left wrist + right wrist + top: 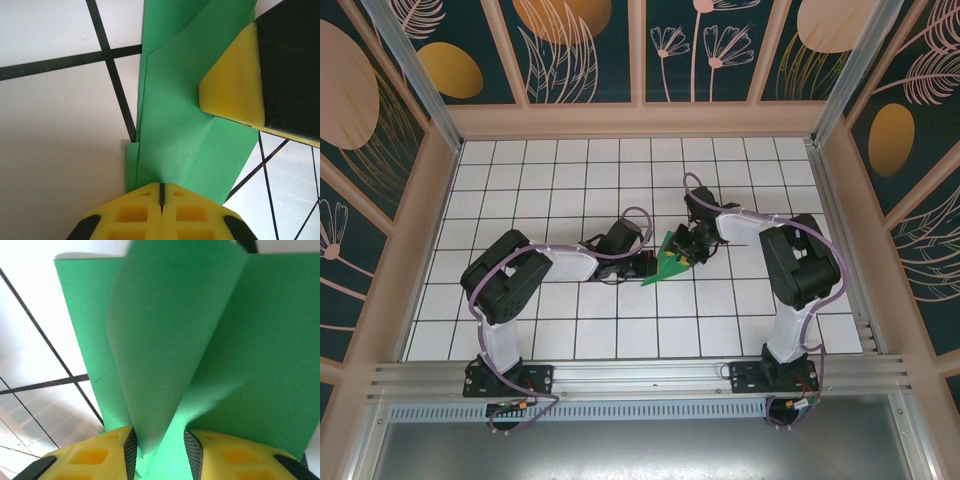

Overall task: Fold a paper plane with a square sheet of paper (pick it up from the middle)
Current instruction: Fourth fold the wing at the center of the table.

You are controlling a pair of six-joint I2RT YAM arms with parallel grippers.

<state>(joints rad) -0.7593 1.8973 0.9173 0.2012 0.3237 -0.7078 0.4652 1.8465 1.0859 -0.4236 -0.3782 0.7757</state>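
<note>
The square sheet of paper (pixel 663 268) is bright green and folded into a pointed wedge near the table's middle, its tip toward the front left. My left gripper (pixel 648 266) is shut, its yellow tips (pixel 161 192) meeting on the near edge of the flat folded paper (pixel 185 130). From the right, my right gripper (pixel 688 248) has a raised flap of the paper (pixel 175 340) standing up between its fingers (pixel 160 457); the flap is beside the left pad, with a gap before the right pad. One right finger (pixel 235 85) rests against the paper in the left wrist view.
White tiles with black grid lines (pixel 570 180) cover the table inside a low wooden rim (pixel 640 122). Patterned walls enclose the back and sides. The arm bases sit on a metal rail (pixel 640 375) at the near edge.
</note>
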